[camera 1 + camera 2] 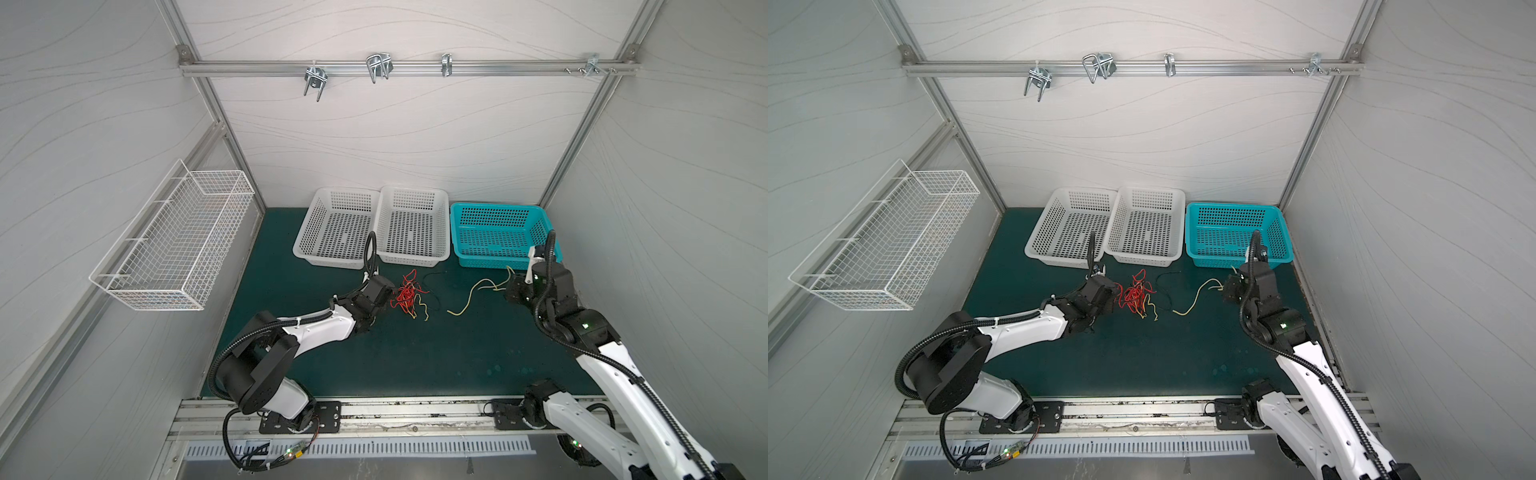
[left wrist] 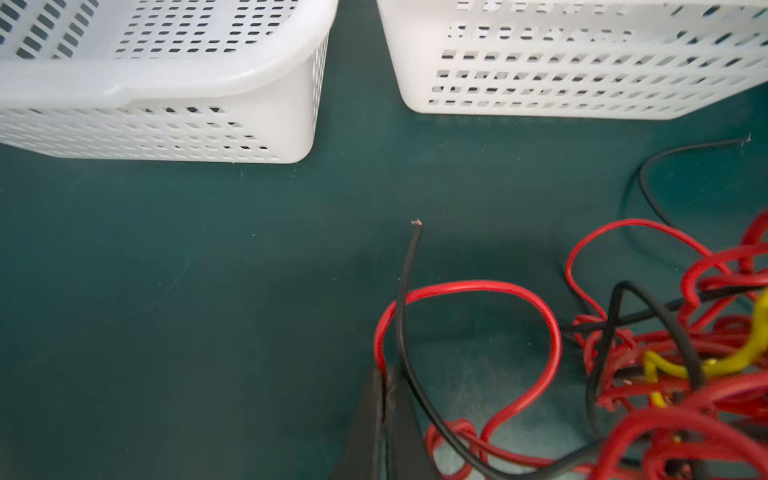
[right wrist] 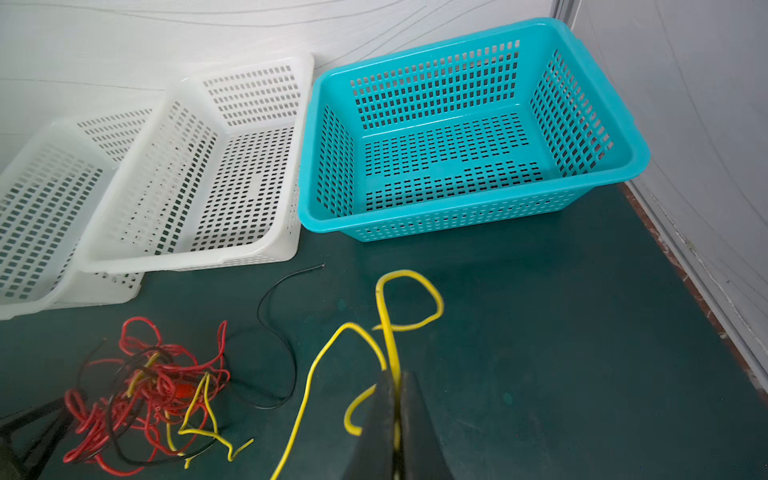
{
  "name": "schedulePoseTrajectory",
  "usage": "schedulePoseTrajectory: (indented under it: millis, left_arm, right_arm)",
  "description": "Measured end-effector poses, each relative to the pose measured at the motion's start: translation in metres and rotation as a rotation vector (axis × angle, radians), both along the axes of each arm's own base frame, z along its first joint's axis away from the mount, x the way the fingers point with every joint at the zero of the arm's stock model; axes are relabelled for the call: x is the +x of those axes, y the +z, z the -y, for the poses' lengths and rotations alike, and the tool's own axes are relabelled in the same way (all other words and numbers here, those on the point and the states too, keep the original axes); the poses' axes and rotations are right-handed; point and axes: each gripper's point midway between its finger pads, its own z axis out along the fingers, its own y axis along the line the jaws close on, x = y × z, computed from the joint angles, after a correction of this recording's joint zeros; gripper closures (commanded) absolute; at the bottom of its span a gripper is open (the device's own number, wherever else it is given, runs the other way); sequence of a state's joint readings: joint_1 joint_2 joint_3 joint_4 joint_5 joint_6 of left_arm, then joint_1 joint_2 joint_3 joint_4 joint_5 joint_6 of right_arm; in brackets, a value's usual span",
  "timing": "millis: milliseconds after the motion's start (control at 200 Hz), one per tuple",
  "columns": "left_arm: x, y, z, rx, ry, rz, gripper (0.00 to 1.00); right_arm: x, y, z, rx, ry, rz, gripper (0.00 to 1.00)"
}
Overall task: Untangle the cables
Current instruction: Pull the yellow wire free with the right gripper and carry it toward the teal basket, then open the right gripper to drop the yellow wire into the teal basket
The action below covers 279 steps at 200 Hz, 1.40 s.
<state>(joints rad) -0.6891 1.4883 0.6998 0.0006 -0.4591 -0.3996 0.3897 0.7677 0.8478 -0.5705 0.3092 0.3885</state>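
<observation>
Separating yellow cable (image 3: 386, 316) from tangle (image 1: 406, 296) at centre of frame. Right gripper (image 3: 395, 386) pinching yellow cable near teal basket (image 3: 457, 216); left gripper (image 2: 384, 376) clamping red cable (image 2: 469, 286) at tangle's left edge. Next, judging: putting the yellow cable into the teal basket.

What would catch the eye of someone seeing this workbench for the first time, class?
First, the bright knot of thin red, black and yellow cables on the dark green mat, in front of two white perforated plastic baskets. The left gripper is shut on a red cable beside the knot. The right gripper pinches a long yellow cable already drawn clear, before the turquoise perforated plastic basket.
</observation>
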Motion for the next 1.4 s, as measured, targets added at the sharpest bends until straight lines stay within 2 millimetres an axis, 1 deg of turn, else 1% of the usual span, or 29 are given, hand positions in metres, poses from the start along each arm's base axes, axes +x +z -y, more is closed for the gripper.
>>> schedulePoseTrajectory:
  millis: [185,335,480,545,615,740,850,1031,1136,1246,1331,1396]
  left_arm:
    - [-0.001,0.001,0.010,-0.016,-0.042,0.001,1.00]
    - [-0.004,0.000,0.023,-0.026,-0.093,-0.002,1.00]
    - [-0.006,0.001,0.030,-0.039,-0.120,0.001,1.00]
    - [-0.005,0.002,0.032,-0.045,-0.126,0.005,1.00]
    - [-0.006,0.003,0.034,-0.050,-0.132,0.007,1.00]
    - [-0.006,0.004,0.037,-0.058,-0.139,0.009,1.00]
    - [-0.007,0.004,0.039,-0.060,-0.147,0.008,1.00]
    - [-0.007,0.004,0.040,-0.062,-0.150,0.006,1.00]
    - [-0.007,0.005,0.041,-0.065,-0.152,0.008,1.00]
    - [-0.007,0.006,0.043,-0.070,-0.157,0.011,1.00]
    - [-0.007,0.007,0.044,-0.072,-0.159,0.013,1.00]
    - [-0.006,0.008,0.045,-0.075,-0.160,0.016,1.00]
  right_arm:
    - [0.002,0.013,-0.021,0.062,0.107,0.045,1.00]
    - [0.013,0.032,-0.027,0.086,0.119,0.110,1.00]
    - [0.040,0.058,-0.028,0.083,0.083,0.205,1.00]
    - [0.057,0.065,-0.028,0.076,0.054,0.235,1.00]
    - [0.077,0.066,-0.025,0.063,0.015,0.250,1.00]
    - [0.110,0.057,-0.013,0.032,-0.076,0.247,1.00]
    - [0.134,0.046,0.009,0.029,-0.179,0.237,1.00]
    - [0.156,0.022,0.054,0.065,-0.343,0.205,1.00]
    - [0.166,0.003,0.072,0.080,-0.406,0.168,1.00]
    - [0.176,-0.019,0.081,0.077,-0.433,0.116,1.00]
    - [0.183,-0.037,0.079,0.070,-0.427,0.074,1.00]
    - [0.186,-0.048,0.077,0.067,-0.420,0.046,0.97]
